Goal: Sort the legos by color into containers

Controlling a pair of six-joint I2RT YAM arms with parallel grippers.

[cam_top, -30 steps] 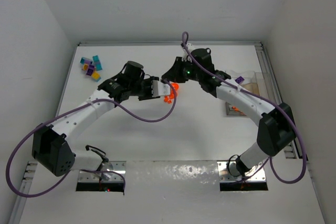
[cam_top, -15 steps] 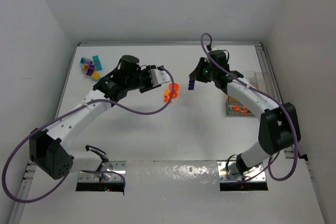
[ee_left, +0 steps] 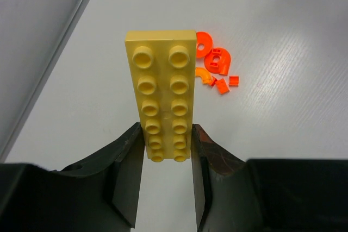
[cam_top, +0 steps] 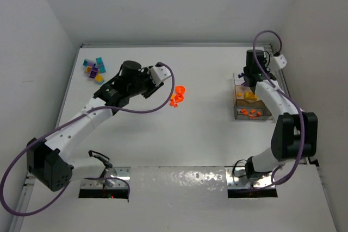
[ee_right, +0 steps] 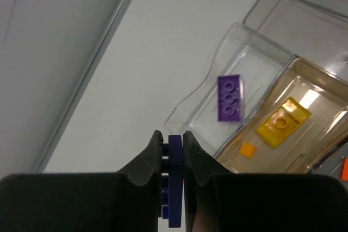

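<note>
Right hand [ee_right: 174,138], clamping purple brick [ee_right: 174,180], swung over containers [ee_right: 255,52]; left hand [ee_left: 167,131] clamps yellow brick [ee_left: 162,80].

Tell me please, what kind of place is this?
Probably a robot lab test cell: a white table inside plain white walls, a left arm and right arm bolted at its near edge, legos and clear bins.

orange legos [cam_top: 176,96]: mid-table | mixed legos [cam_top: 93,69]: far-left | containers [cam_top: 237,107]: right
</note>
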